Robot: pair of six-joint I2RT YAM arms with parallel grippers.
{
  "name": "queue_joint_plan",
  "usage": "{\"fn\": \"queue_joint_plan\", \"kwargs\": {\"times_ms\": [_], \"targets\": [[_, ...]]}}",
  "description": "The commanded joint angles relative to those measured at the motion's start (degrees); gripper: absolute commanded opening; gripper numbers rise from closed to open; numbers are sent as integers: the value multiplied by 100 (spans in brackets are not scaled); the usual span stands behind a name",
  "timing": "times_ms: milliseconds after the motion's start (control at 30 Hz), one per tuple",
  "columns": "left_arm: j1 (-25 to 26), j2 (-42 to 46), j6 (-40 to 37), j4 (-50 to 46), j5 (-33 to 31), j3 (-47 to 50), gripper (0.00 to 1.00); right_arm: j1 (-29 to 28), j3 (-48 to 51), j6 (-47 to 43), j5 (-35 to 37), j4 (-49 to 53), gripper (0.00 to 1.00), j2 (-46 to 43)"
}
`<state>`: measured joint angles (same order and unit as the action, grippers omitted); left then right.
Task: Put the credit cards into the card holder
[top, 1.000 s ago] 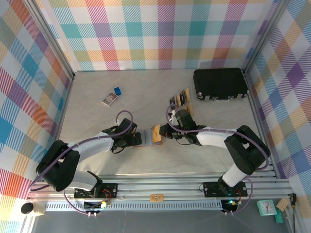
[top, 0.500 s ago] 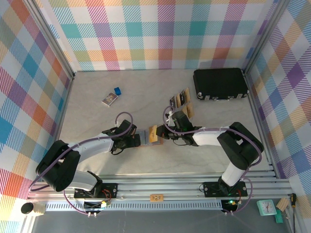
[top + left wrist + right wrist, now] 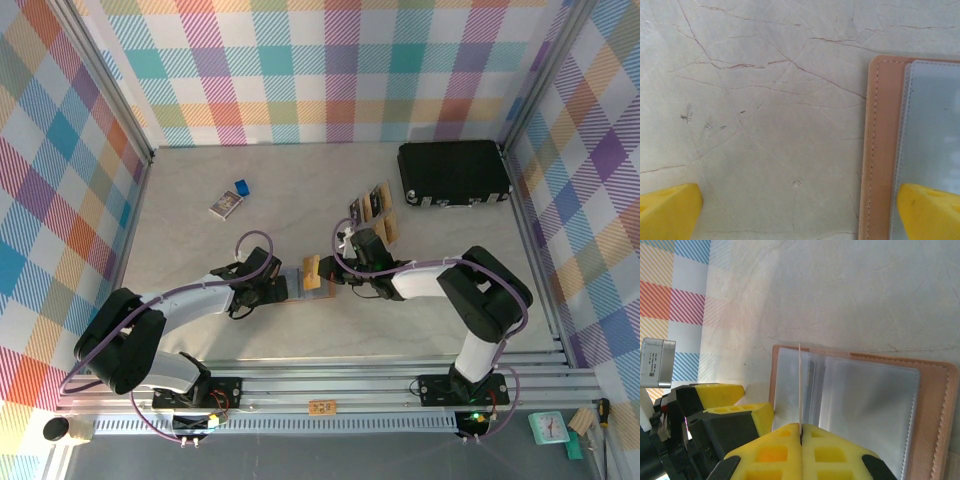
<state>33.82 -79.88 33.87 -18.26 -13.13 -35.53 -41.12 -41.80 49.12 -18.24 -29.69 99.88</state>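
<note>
The card holder (image 3: pixel 318 291) lies open on the table between the two arms, tan-edged with greyish clear sleeves (image 3: pixel 865 395). My right gripper (image 3: pixel 801 427) is shut on a thin tan credit card (image 3: pixel 799 382), held upright and edge-on over the holder. From above, that card (image 3: pixel 312 272) stands at the right gripper (image 3: pixel 328 272). My left gripper (image 3: pixel 800 215) is open; one fingertip (image 3: pixel 927 212) rests on the holder's grey inside (image 3: pixel 935 130), the other (image 3: pixel 667 212) on bare table. Several more credit cards (image 3: pixel 377 208) lie behind the right arm.
A large black case (image 3: pixel 452 172) lies at the back right. A small printed box (image 3: pixel 226 204) and a tiny blue object (image 3: pixel 241 187) sit at the back left. Checked walls close in the table on three sides.
My right gripper has moved a little to the left with the card, bringing it further over the open holder. The left gripper has stayed where it was.
</note>
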Motion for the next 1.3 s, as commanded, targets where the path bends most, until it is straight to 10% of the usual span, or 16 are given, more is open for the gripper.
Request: {"fn": "queue_joint_plan", "kwargs": {"times_ms": [0,1267], "targets": [[-52,-79,118,-362,-124,62,100,-39,-183,84,22,-378,0,133],[-51,-42,98,-345,-91,90,100,-106,294,510,347,-1539,0,744]]}}
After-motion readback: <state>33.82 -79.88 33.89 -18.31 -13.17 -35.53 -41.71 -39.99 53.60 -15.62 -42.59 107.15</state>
